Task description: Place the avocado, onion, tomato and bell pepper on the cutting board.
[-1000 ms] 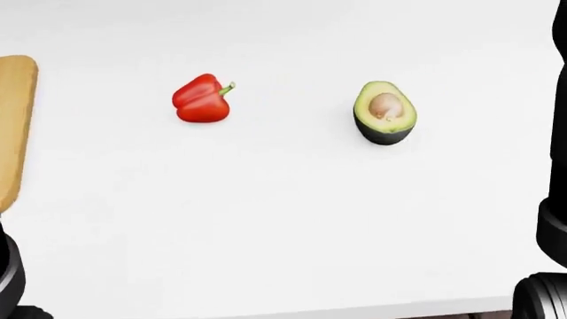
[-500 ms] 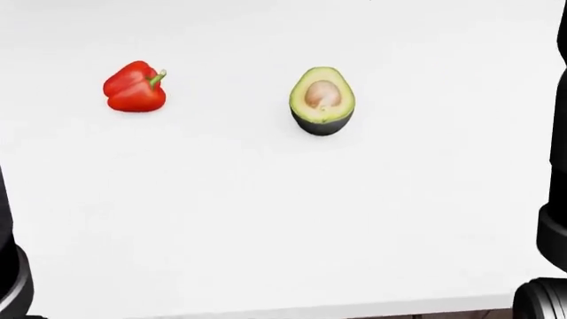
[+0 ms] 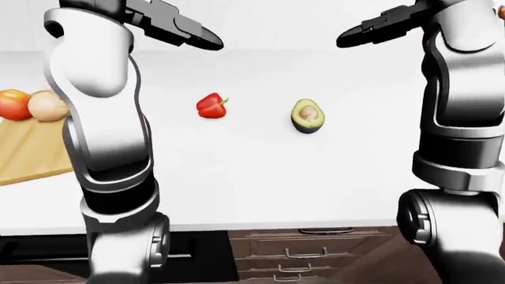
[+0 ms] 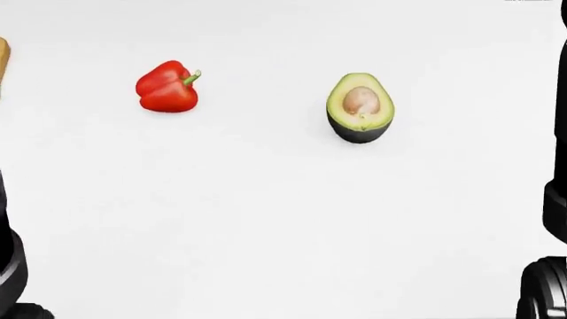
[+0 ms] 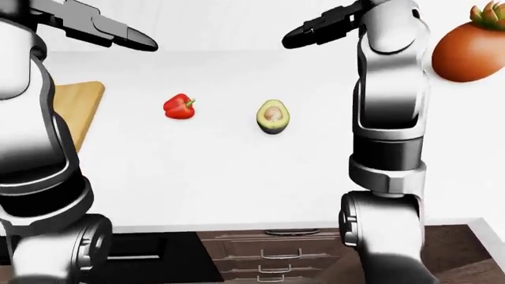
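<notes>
Left-eye view gives me one tomato (image 3: 13,104) and one onion (image 3: 47,106) touching each other on the cutting board (image 3: 31,151) at the left edge. One bell pepper (image 4: 167,87) and one avocado (image 4: 359,107) half, pit up, lie apart on the white counter (image 4: 284,219), the pepper nearer the board, neither on it. My left hand (image 3: 177,28) and right hand (image 3: 379,28) hang raised above the counter, both empty, fingers stretched out and holding nothing. Another tomato (image 5: 469,50) shows at the right-eye view's upper right. Drawers (image 3: 315,251) sit below the counter.
</notes>
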Available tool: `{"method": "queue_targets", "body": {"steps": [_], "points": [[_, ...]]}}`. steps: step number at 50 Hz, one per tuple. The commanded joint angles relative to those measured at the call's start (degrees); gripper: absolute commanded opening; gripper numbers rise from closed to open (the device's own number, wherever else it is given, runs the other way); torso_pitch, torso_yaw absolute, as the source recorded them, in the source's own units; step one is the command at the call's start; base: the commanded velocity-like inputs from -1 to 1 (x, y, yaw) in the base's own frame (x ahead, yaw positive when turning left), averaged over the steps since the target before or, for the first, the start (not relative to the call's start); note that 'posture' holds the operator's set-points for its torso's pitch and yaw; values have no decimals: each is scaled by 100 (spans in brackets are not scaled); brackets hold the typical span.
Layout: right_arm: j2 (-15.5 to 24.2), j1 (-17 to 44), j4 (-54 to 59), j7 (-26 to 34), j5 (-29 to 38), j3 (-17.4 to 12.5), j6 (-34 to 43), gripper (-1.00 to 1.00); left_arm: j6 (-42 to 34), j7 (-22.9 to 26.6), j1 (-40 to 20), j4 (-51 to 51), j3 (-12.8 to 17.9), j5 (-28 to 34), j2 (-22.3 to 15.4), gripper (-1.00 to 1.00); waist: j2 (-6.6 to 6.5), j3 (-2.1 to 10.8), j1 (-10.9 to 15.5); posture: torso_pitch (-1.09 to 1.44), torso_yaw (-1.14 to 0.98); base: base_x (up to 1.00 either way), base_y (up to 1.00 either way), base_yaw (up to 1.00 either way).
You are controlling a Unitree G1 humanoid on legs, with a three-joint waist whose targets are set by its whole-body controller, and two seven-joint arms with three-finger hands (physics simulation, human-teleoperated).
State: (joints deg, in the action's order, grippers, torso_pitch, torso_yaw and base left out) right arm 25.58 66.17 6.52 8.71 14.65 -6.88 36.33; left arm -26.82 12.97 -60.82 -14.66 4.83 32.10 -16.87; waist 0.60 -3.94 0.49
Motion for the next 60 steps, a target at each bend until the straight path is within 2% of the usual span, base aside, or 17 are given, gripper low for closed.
{"method": "queue_targets", "body": {"steps": [1, 3, 5, 8, 11, 15, 25, 32, 34, 39, 47, 60], "points": [[134, 381, 164, 531, 40, 11, -90, 100, 61, -37, -155, -224, 46, 19, -48, 100, 14, 193, -1, 0, 0, 0, 0, 0], [232, 679, 791, 846, 209, 123, -145, 100, 40, -14, -141, -270, 56, 11, -59, 100, 3, 188, -21, 0, 0, 0, 0, 0], [316, 1071, 1623, 924, 568, 266, -589, 100, 42, -3, -175, -249, 57, 2, -79, 100, -5, 187, -47, 0, 0, 0, 0, 0], [310, 1558, 2599, 1047, 840, 226, -1006, 100, 10, 18, -213, -266, 56, 0, -92, 100, -19, 194, -71, 0, 0, 0, 0, 0], [361, 1848, 3681, 1311, 1191, 376, -1519, 100, -47, 53, -217, -344, 54, 5, -87, 100, -27, 182, -71, 0, 0, 0, 0, 0], [372, 2043, 4620, 1559, 1513, 385, -1859, 100, -32, 52, -290, -276, 42, 7, -93, 100, -30, 184, -76, 0, 0, 0, 0, 0], [401, 1697, 4494, 3087, 2542, 579, -1613, 100, -49, 93, -212, -383, 22, 20, -53, 100, -15, 171, -54, 0, 0, 0, 0, 0], [354, 1563, 4303, 3436, 2968, 468, -1682, 100, -38, 97, -214, -381, 15, 45, -40, 100, -26, 167, -49, 0, 0, 0, 0, 0], [269, 1580, 4478, 3486, 2978, 432, -1774, 100, -18, 93, -150, -407, 2, 52, -14, 100, -28, 170, -53, 0, 0, 0, 0, 0], [94, 1590, 4960, 3589, 3206, 554, -2060, 100, 1, 101, -143, -389, 24, 48, -23, 100, -30, 195, -75, 0, 0, 0, 0, 0], [-318, 1868, 5842, 3443, 3358, 667, -2466, 100, 27, 101, -101, -398, 45, 35, -30, 100, -75, 216, -83, 0, 0, 0, 0, 0], [-768, 1878, 6370, 3216, 3635, 808, -2683, 100, 77, 70, -28, -392, 49, 1, -54, 100, -101, 241, -80, 0, 0, 0, 0, 0]]}}
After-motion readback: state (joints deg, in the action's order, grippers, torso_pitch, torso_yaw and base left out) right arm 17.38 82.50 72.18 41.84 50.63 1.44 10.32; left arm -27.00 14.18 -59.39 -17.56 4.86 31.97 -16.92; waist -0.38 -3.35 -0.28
